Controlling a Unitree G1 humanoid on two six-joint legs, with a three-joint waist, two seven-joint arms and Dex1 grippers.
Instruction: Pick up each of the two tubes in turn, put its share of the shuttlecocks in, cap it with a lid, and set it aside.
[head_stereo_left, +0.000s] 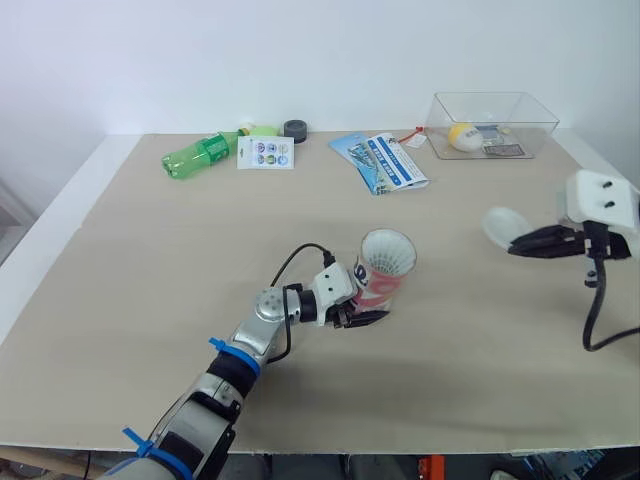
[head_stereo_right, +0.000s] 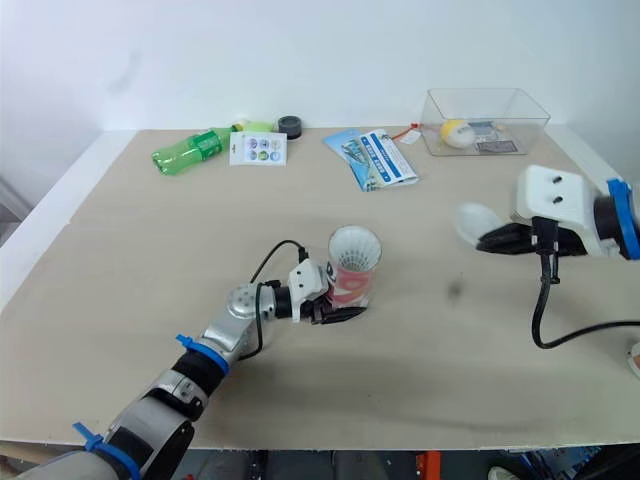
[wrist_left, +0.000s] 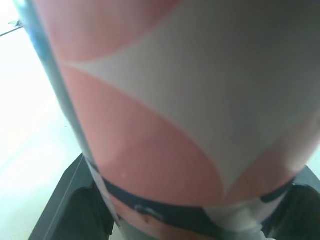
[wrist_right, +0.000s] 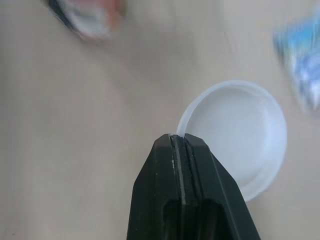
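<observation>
The left gripper (head_stereo_left: 368, 310) is seen nearest, low and centre on the table (head_stereo_left: 150, 280), clamped on the lower part of one tube (head_stereo_left: 383, 270). In the left wrist view the tube's pink-and-white wall is pinched between two black fingers (wrist_left: 65, 200). The tube's long axis is held near upright, with the open mouth pointed up and tipped toward the camera and slightly to the robot's right. A white, dotted interior is seen in the mouth; what it is cannot be told. Whether the base touches the table cannot be told. One tube is counted.

The right gripper (head_stereo_left: 522, 245) is held out at the right side, well apart from the tube, above the table. Its fingers are pressed together on the rim of one white lid (wrist_right: 240, 130), which is gripped at its edge, with the hollow side seen in the right wrist view. One lid is counted.

Along the far edge of the table the following are noted:
- one green bottle (head_stereo_left: 198, 155), lying on its side
- one sticker card (head_stereo_left: 266, 152), just beside the bottle
- one black round object (head_stereo_left: 295, 130)
- printed packets (head_stereo_left: 380, 160), overlapping, so the number cannot be told
- one clear bin (head_stereo_left: 492, 122) at the far right, with one yellow ball (head_stereo_left: 462, 135) inside
</observation>
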